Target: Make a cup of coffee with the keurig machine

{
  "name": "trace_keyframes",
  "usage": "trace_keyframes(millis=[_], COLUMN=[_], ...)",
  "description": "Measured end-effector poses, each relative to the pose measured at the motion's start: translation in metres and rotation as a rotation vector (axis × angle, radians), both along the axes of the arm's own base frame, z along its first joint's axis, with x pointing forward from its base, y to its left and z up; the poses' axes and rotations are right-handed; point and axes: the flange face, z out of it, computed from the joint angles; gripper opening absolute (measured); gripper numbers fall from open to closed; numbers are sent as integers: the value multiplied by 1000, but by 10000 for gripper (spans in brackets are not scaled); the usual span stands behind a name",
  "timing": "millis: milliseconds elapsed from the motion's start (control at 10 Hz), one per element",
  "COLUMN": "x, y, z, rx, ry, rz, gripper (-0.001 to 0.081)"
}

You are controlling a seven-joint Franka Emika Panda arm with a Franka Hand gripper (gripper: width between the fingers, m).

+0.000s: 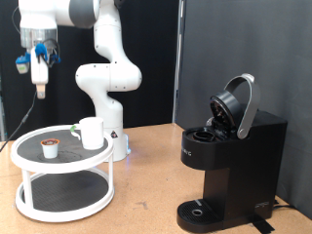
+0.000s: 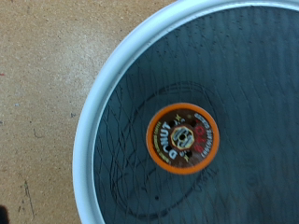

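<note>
The keurig machine (image 1: 232, 161) looks matt black plastic, its raised lid (image 1: 237, 105) glossier. The cup (image 1: 92, 133) is smooth white. The coffee pod (image 2: 185, 140) has a printed foil-like top; the round tray (image 2: 93, 112) has a smooth white rim.

cup (image 1: 91, 133) beside pod (image 1: 50, 148) on tray (image 1: 29, 161)

This looks like a robotics lab rather than a kitchen: a white robot arm (image 1: 102, 68) is bolted onto a bare wooden tabletop (image 1: 146, 161), black curtains (image 1: 234, 49) close off the background, and cables, probably sensor leads, hang at upper left.
</note>
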Motion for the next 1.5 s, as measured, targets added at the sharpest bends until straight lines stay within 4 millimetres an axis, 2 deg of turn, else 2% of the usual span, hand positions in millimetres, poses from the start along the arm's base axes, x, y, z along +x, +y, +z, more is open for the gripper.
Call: trace_keyframes(millis=[400,700,1500], x=[-2,-7,-13], y=[2,8,18], z=[-56,-88,-136], rx=[-40,-51,-79], ry=[-27,-39,-52], rz=[0,-17,-24], gripper=[734,734,734])
